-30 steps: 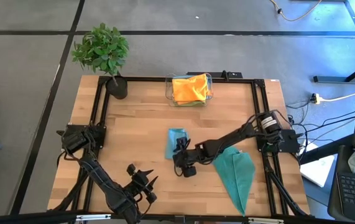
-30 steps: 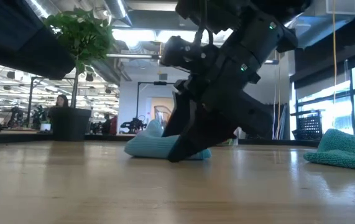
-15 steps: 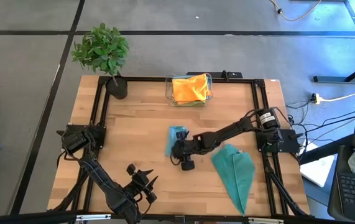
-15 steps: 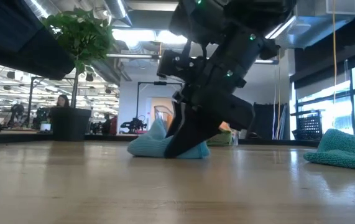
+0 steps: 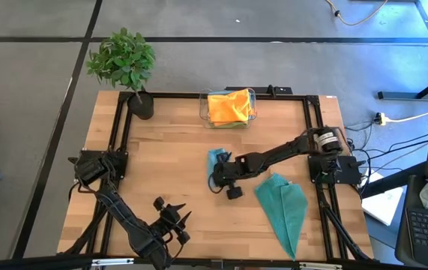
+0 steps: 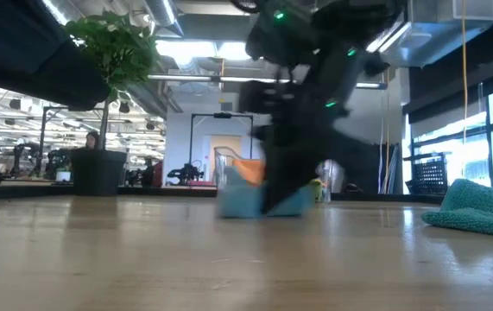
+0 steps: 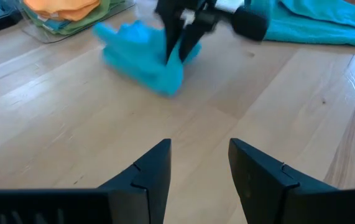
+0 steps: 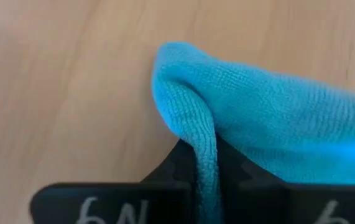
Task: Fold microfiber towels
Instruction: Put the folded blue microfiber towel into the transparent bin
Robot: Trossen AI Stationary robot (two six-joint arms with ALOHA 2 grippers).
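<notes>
A: Where is the right tool (image 5: pixel 219 177)?

B: Near the middle of the desk (image 5: pixel 161 157), down at the surface, clenched on a fold of the light blue towel (image 5: pixel 215 159). The right wrist view shows a ridge of that cloth pinched between the two dark fingers (image 8: pixel 176 169).

A: And the towel itself?

B: Bunched up in a small heap at the centre of the desk, with the right arm reaching in to it from the right side. In the low view it sits on the wood under the blurred arm.

A: Any other cloths?

B: A teal towel (image 5: pixel 283 208) lies spread out to the right of the heap, towards the near right corner, apart from the blue one. At the far edge a clear bin (image 5: pixel 252 111) holds an orange towel (image 5: pixel 228 106), with a strip of green cloth showing under it.

A: The left tool (image 5: pixel 170 222)?

B: It waits at the near edge, left of centre, fingers parted and grasping nothing, well apart from the towels.

A: Anything else on the desk?

B: A potted plant (image 5: pixel 124 61) at the far left corner.
</notes>
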